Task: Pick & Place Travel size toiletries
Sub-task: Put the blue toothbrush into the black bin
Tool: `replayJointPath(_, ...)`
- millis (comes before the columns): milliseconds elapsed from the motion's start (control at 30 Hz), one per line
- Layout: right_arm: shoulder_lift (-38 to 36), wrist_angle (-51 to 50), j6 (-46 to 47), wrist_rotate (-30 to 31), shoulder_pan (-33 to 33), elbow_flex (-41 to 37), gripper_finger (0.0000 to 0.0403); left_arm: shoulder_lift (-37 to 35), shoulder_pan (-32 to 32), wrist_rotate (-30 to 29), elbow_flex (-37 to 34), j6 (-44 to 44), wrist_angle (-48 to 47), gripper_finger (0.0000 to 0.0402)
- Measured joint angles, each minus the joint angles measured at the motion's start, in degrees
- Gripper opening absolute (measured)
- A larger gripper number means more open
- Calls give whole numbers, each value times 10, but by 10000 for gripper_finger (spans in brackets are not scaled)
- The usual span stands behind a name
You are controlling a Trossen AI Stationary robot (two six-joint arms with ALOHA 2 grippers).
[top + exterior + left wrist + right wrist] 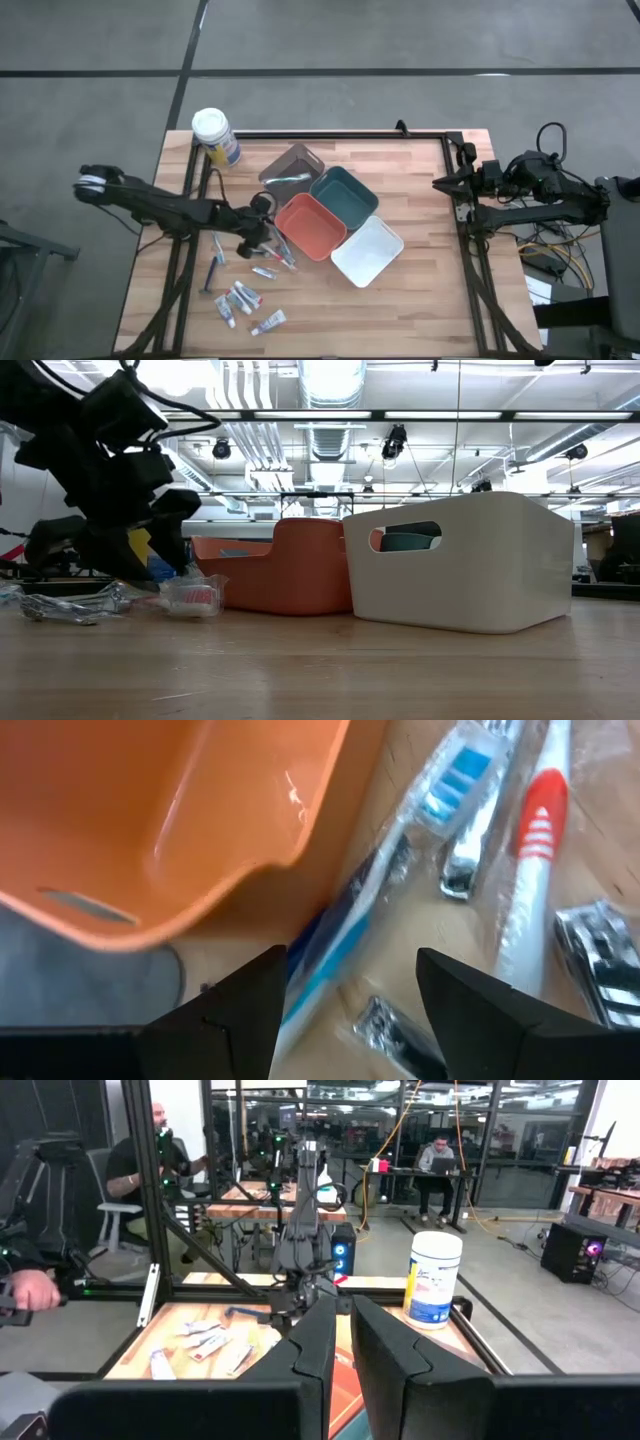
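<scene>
High view, layout: a wooden slatted worktop (420, 290) carries four square plastic trays set in a diamond, namely a brown one (292, 166), a teal one (344, 194), an orange one (310, 226) and a white one (367, 251).
Canister: a white-lidded yellow and blue canister (215, 136) stands upright near the far left corner of the worktop.
Travel size toiletries: small white tubes (240, 299) lie loose on the wood in front of the left arm, with a slim dark long-handled piece (214, 266) beside them; thin red, white and blue sticks (280, 254) lie just beside the orange tray's left edge.
Brown tray contents: one slim item lies inside it; what kind it is cannot be told.
Left gripper: the left gripper (268, 236) is low over the sticks next to the orange tray, its jaws spread apart and pinching nothing.
Left wrist view: between the two dark fingers (235, 1010) lies a wrapped blue and white toothbrush (345, 925) on the wood, with a red and white stick (535, 830) and shiny metal nail clippers (600, 945) near it; the orange tray's rim fills the corner.
Low view: the left arm's dark body hangs down beside the orange tray, a clear-wrapped red item (190, 596) lying at its foot; the white tray (460, 560) stands nearest the camera.
Right gripper: the right gripper (342, 1342) waits at the worktop's right edge, well apart from the trays, fingers pressed nearly together with nothing between them.
Room beyond: people (150, 1155) sit at desks behind the frame.
</scene>
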Motion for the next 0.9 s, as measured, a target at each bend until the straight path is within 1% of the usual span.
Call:
replayJointPath(200, 0, 0, 0, 0, 0, 0, 34, 24, 0, 0, 6, -12, 15, 229)
replayJointPath(300, 0, 0, 0, 0, 0, 0, 34, 32, 0, 3, 4, -42, 4, 229)
replayJointPath(500, 0, 0, 0, 0, 0, 0, 34, 39, 1, 52, 4, -79, -4, 229)
replayJointPath(600, 0, 0, 0, 0, 0, 0, 34, 38, 1, 58, 3, -80, -7, 224)
replayJointPath(700, 0, 0, 0, 0, 0, 0, 34, 37, 1, 63, 3, -81, -9, 206)
replayJointPath(900, 0, 0, -1, 0, 0, 0, 34, 36, 0, 97, 2, -81, -13, 144)
